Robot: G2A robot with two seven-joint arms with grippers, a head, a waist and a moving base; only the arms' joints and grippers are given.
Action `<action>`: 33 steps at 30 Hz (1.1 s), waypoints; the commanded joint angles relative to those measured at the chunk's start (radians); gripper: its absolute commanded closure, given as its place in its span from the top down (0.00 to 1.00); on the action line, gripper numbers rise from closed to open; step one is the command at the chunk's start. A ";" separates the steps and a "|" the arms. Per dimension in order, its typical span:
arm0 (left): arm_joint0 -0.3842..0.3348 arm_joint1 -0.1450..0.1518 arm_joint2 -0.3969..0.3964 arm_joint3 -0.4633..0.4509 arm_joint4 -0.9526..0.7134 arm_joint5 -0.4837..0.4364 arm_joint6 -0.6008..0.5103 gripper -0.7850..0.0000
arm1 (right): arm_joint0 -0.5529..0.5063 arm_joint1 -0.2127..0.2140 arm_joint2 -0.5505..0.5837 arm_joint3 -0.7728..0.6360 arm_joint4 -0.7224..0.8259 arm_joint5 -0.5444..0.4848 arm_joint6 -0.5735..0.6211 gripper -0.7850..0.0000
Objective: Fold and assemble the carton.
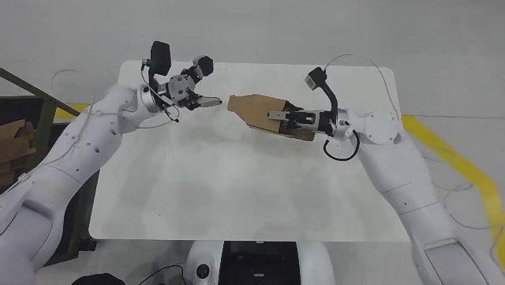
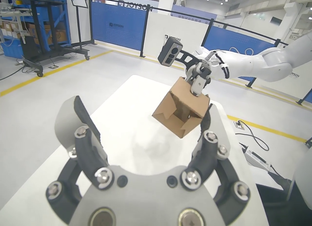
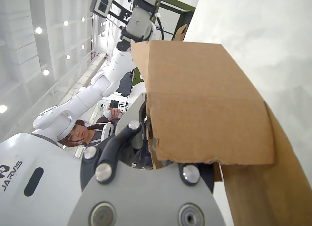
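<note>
The brown carton (image 1: 260,110) hangs over the middle of the white table (image 1: 237,198), held tilted. My right gripper (image 1: 278,115) is shut on one of its side walls, with one finger (image 3: 136,112) outside the wall and the other hidden inside. In the left wrist view the carton (image 2: 180,111) turns its end toward me, with flaps partly folded in around a dark gap, and the right gripper (image 2: 198,85) clamps its upper edge. My left gripper (image 1: 207,102) stands open and empty, a short gap from that end of the carton, its fingers (image 2: 81,112) spread wide.
A dark green frame with cardboard pieces (image 1: 20,131) stands off the table's left side. A yellow floor line (image 1: 442,139) runs past the right edge. The near half of the table is bare. A cable (image 2: 253,136) lies on the floor beyond the table.
</note>
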 commanded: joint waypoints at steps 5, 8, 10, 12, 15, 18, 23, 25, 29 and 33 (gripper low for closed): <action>0.022 0.011 -0.047 -0.088 0.079 0.014 -0.034 1.00 | 0.007 -0.005 -0.020 0.011 -0.009 0.017 -0.013 0.00; 0.035 0.009 -0.058 -0.110 0.100 0.044 -0.086 1.00 | 0.009 -0.005 -0.024 0.006 -0.019 0.021 -0.020 0.00; 0.037 0.006 -0.062 -0.114 0.087 0.050 -0.128 1.00 | 0.008 -0.005 -0.025 -0.002 -0.022 0.024 -0.022 0.00; 0.037 0.002 -0.068 -0.114 0.071 0.063 -0.165 1.00 | 0.007 -0.004 -0.024 -0.009 -0.023 0.024 -0.022 0.00; 0.035 -0.004 -0.076 -0.108 0.044 0.074 -0.219 1.00 | 0.002 -0.003 -0.021 -0.015 -0.017 0.022 -0.021 0.00; 0.034 -0.010 -0.085 -0.100 0.020 0.095 -0.262 1.00 | -0.002 -0.002 -0.017 -0.021 -0.007 0.016 -0.015 0.00; 0.036 -0.022 -0.097 -0.079 -0.019 0.114 -0.309 1.00 | -0.009 -0.001 -0.014 -0.034 0.017 0.007 0.002 0.00; 0.039 -0.027 -0.100 -0.078 -0.021 0.113 -0.319 1.00 | -0.011 0.000 -0.011 -0.036 0.030 0.002 0.008 0.00; 0.044 -0.034 -0.109 -0.077 -0.021 0.103 -0.333 1.00 | -0.013 0.000 -0.006 -0.037 0.054 -0.007 0.019 0.00; 0.050 -0.041 -0.120 -0.073 -0.018 0.089 -0.337 1.00 | -0.014 -0.001 -0.006 -0.038 0.079 -0.014 0.030 0.00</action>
